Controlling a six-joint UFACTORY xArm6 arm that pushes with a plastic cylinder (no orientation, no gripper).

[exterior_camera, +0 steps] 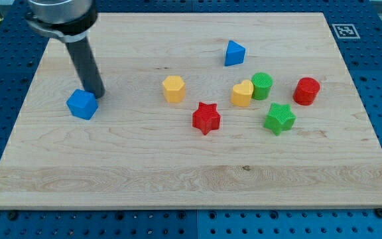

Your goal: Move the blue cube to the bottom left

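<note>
The blue cube [82, 104] sits on the wooden board [191, 172] at the view's left, about mid-height. My tip [99, 95] is the lower end of the dark rod, just right of and slightly above the cube, touching or almost touching its upper right edge. The rod rises toward the view's top left. A second blue block, a triangular wedge [234, 53], lies near the view's top, right of centre.
A yellow hexagonal block [174, 88] sits at centre. A red star [206, 118], a yellow heart [242, 93], a green cylinder [262, 85], a green star [280, 118] and a red cylinder [306, 91] cluster at the right.
</note>
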